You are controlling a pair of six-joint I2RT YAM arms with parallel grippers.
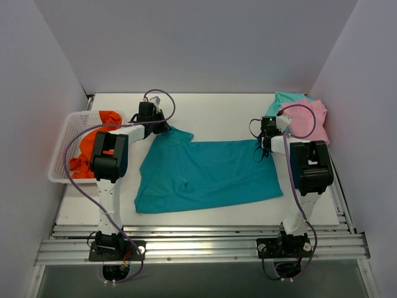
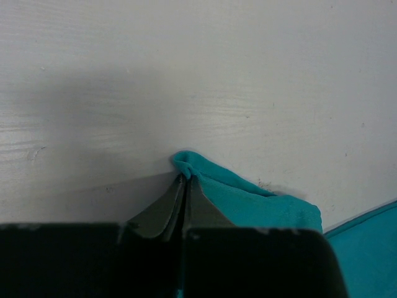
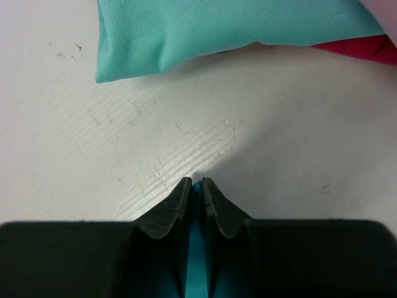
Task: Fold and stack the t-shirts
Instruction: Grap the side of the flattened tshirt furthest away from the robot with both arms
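Note:
A large teal-blue t-shirt lies spread flat across the middle of the white table. My left gripper is shut on its far left corner, pinching a fold of teal cloth. My right gripper is shut on its far right corner; teal cloth shows between the fingers. A folded pink shirt lies on a mint-green shirt at the far right; the mint-green one shows ahead of my right gripper. An orange shirt is crumpled in the basket.
A white plastic lattice basket stands at the table's left edge, beside the left arm. Grey walls close in the back and both sides. A metal rail runs along the near edge.

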